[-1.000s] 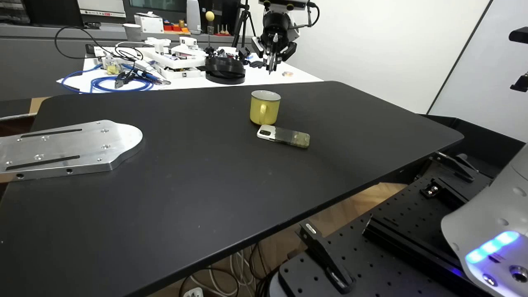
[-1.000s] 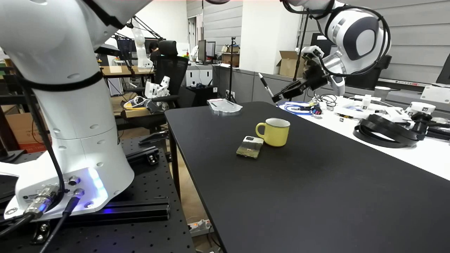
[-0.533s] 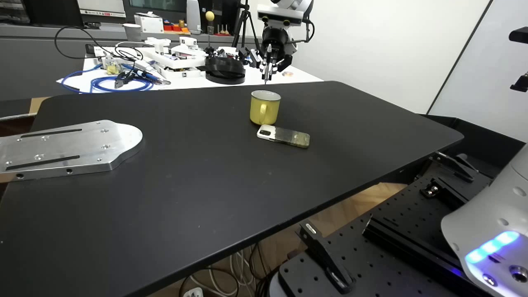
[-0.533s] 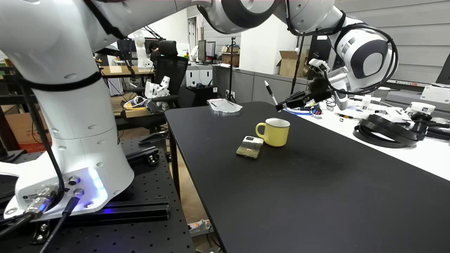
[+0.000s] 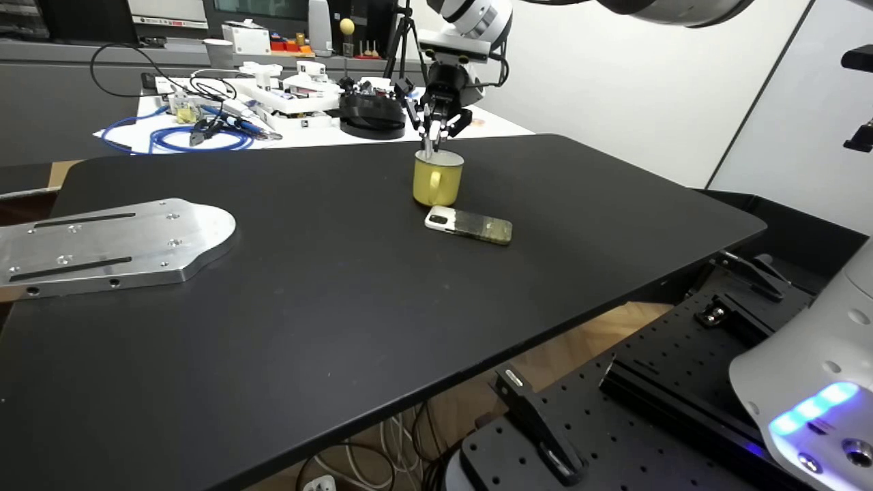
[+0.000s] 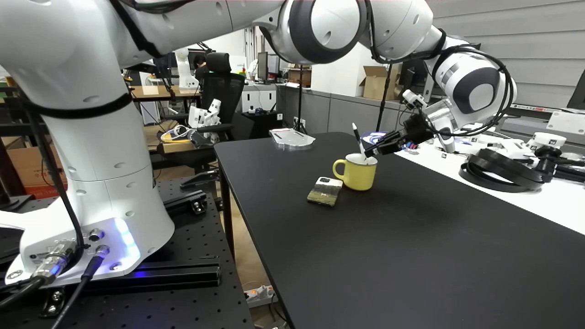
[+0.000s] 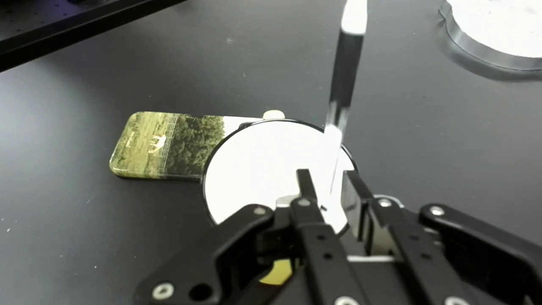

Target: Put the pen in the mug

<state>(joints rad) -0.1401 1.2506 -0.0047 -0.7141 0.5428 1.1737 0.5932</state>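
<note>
The yellow mug (image 5: 440, 181) stands upright on the black table in both exterior views (image 6: 359, 176); its white inside shows in the wrist view (image 7: 258, 165). The white-and-black pen (image 6: 358, 137) leans with its dark part up and its lower part inside the mug's mouth. In the wrist view the pen (image 7: 345, 72) crosses the mug's rim; its low end blends into the white inside. My gripper (image 7: 326, 173) is at the mug's mouth, with its fingers apart and a gap around the pen. In both exterior views the gripper (image 5: 436, 140) (image 6: 372, 150) is low at the mug's far rim.
A phone (image 5: 470, 226) with a picture case lies right beside the mug on the handle side, also in the wrist view (image 7: 169, 146). A silver metal plate (image 5: 129, 239) lies at the table's end. A white side table with cables and a black round object (image 5: 372, 116) stands behind.
My gripper has come down toward the mug, carrying the pen from above the table's far side into the mug's mouth. The fingers now stand apart. Mug and phone have not moved.
</note>
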